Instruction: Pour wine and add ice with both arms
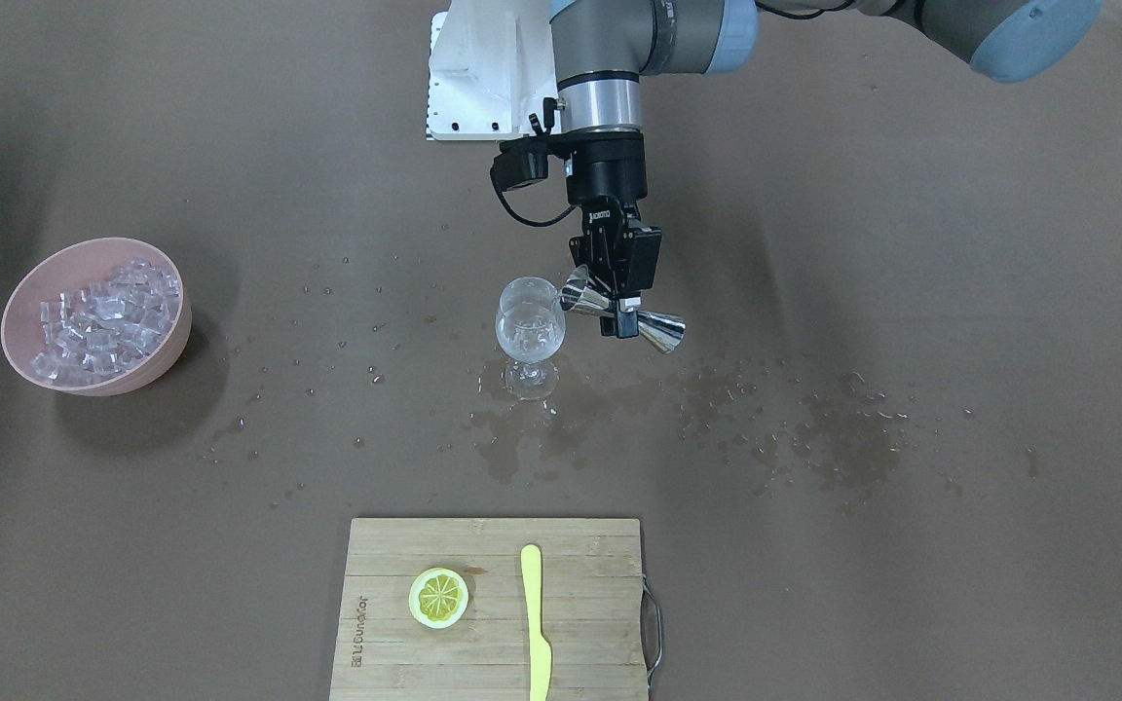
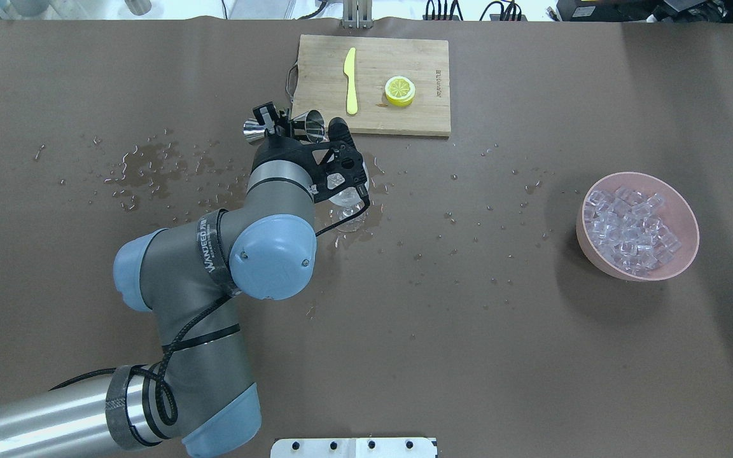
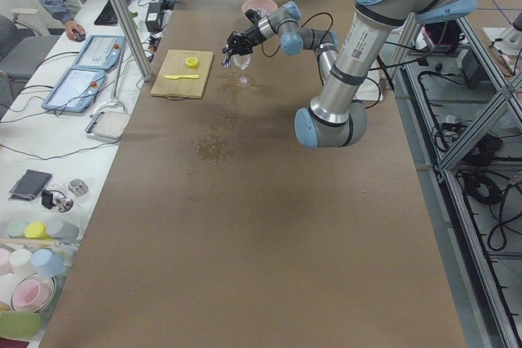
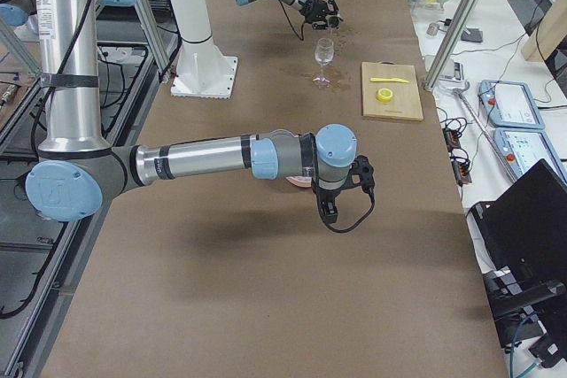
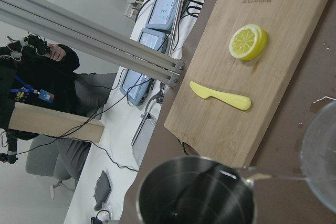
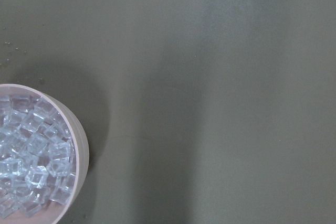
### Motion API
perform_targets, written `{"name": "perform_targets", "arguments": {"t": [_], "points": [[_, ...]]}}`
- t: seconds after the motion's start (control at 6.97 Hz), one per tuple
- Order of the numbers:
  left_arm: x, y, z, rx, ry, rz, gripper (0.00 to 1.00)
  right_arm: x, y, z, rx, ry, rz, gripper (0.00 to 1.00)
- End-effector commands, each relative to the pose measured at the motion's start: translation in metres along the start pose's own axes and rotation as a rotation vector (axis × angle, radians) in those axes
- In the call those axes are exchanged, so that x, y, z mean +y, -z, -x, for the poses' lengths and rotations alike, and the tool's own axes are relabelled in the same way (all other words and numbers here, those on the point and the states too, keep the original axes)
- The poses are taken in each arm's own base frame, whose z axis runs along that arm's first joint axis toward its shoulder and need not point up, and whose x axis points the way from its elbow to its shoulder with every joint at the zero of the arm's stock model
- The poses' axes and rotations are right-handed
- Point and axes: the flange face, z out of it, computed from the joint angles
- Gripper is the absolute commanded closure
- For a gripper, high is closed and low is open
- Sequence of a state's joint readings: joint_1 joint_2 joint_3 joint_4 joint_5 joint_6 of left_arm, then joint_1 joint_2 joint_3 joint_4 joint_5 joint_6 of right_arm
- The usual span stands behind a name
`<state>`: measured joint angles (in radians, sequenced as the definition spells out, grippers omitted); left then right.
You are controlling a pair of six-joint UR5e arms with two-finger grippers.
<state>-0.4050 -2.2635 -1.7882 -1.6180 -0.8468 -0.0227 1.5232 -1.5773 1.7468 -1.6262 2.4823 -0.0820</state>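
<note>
I judge the danger is spilling: the jigger (image 1: 663, 331) is tilted close to the rim of the glass (image 1: 530, 343), and a small drift would send the wine (image 1: 528, 326) onto the wet tabletop (image 1: 863, 584). The ice (image 1: 103, 316) lies in the pink bowl (image 1: 181, 326), far at 9 o'clock. The glass stands just at 9 o'clock of the left tool (image 1: 622, 310), which is clamped on the jigger. For the right tool (image 4: 329, 208), near the bowl, I cannot tell.

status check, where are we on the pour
Left gripper shut on jigger, tipped at wine glass, wine streaming in. Right gripper by pink bowl of ice, state unclear. Nothing blocking.
</note>
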Motion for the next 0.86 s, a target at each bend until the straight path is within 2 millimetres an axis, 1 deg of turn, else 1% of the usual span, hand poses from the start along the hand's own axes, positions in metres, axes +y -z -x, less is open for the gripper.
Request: {"name": "perform_targets", "arguments": {"t": [0.0,0.14,0.43,0.57,0.72], "points": [[-0.001,-0.001,-0.001,-0.002,-0.065,0.003,1.0,-0.001,0.0,0.0,-0.004,0.0,0.0,0.0],[-0.001,-0.001,-0.002,0.0,-0.106,0.015,1.0,-0.001,-0.002,-0.002,-0.008,-0.004,0.003,0.0],[-0.016,0.007,0.004,0.003,-0.209,0.053,1.0,-0.004,-0.004,-0.005,-0.01,-0.009,0.007,0.0],[-0.016,0.007,-0.001,0.008,-0.226,0.061,1.0,-0.004,-0.005,-0.005,-0.011,-0.011,0.008,0.0],[-0.014,0.005,-0.001,0.006,-0.313,0.072,1.0,-0.004,-0.005,-0.005,-0.011,-0.011,0.008,0.0]]}}
